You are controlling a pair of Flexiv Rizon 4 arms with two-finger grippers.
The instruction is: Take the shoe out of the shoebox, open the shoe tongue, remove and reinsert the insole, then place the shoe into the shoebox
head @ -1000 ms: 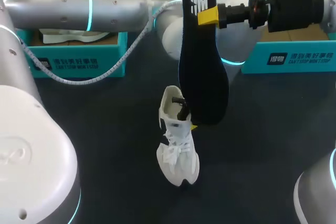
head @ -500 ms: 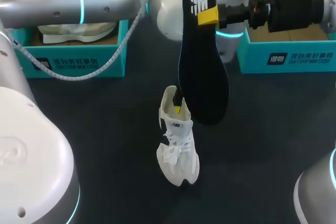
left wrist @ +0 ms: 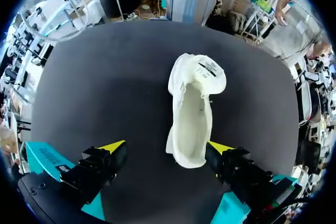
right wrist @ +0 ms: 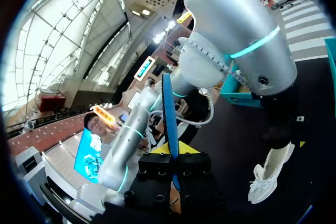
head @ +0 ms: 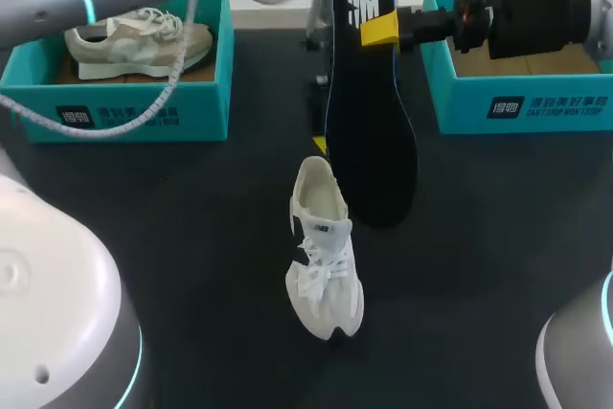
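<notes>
Insole (head: pixel 369 141) is hanging thin, likely light and floppy, right gripper (head: pixel 378 31) clamping its heel end; left gripper (left wrist: pixel 167 147) is hovering, fingers apart, above shoe (head: pixel 324 256).

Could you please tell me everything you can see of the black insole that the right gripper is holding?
The insole is black, thin and flat, with a white mark near its heel end. It hangs roughly upright above the table, heel end up, broader toe end down, outside the white shoe, whose opening looks empty in the left wrist view. Only the right gripper touches it, shut on the heel end from both sides; the right wrist view shows it edge-on between the yellow tips.
</notes>
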